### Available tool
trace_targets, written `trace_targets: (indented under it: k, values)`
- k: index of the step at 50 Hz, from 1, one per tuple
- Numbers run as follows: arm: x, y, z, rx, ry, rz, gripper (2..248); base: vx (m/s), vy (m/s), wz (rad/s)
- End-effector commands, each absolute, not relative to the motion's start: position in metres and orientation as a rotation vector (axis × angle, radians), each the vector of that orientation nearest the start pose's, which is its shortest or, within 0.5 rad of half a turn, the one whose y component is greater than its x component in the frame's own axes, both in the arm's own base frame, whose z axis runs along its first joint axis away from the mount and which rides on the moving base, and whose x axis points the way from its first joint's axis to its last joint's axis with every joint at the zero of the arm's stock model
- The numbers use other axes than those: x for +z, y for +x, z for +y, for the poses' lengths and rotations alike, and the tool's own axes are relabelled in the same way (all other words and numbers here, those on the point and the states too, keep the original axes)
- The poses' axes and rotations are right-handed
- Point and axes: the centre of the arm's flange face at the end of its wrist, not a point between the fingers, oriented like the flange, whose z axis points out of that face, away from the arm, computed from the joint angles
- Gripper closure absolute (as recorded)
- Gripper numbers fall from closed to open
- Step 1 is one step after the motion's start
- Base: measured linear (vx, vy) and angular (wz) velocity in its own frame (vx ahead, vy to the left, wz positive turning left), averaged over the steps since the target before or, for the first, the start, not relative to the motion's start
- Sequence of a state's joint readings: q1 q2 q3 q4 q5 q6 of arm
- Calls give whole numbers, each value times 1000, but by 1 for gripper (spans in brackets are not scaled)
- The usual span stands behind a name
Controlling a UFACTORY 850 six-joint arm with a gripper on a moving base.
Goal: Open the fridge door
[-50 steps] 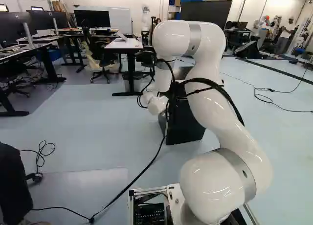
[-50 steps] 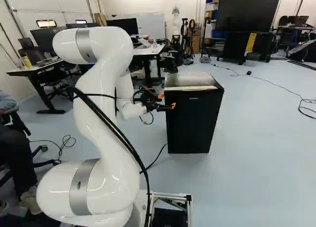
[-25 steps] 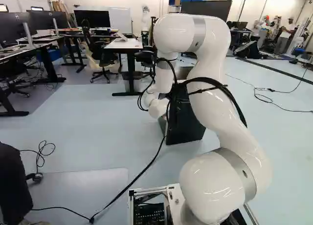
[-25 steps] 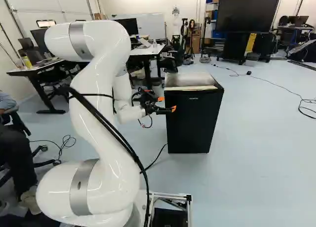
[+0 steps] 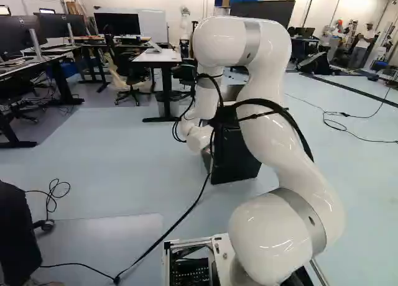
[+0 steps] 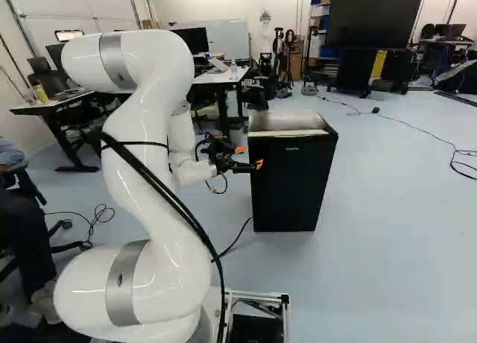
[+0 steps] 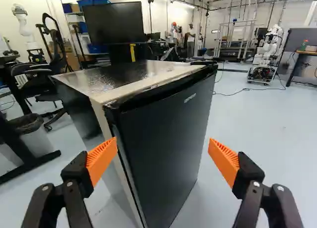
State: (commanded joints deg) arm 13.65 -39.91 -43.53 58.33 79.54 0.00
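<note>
Arm [image 6: 145, 138] drawn slightly back; fridge [image 6: 294, 121] unmoved

Compared with the picture from half a second earlier, the upper arm stands a little further left in the right base view, and the gripper [image 6: 250, 157] has shifted a short way the same way with it. The fridge keeps its position on the floor [image 6: 387, 231], and the base has not moved.

Gripper condition: fingers spread wide, nothing held between them. The orange pads [image 7: 102, 159] face each other across a broad gap, and both appear apart from the fridge.

Position of the task item: the fridge stands upright on the floor, ahead of the gripper. Its dark door [image 7: 163, 139] shows through the gap between the fingers in the wrist view, seen at an angle. The door's nearer upright edge appears close beside one finger, partly behind it in that view; the other finger is seen against the floor, past the door's farther edge. The door lies closed against the fridge body.

In the right base view the gripper is at the left part of the door's front, near its upper end. Another robot [image 7: 267, 52] stands well apart, beyond the fridge.
</note>
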Motion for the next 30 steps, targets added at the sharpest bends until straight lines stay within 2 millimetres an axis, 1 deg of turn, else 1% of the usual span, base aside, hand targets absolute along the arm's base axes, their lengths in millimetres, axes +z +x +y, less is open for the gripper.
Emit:
trace_targets:
  k: [14,30]
  values:
    - [233,486,49,-2266,-2553,1104,3,0,0,0]
    - [231,500,53,-2278,-2526,1110,3,0,0,0]
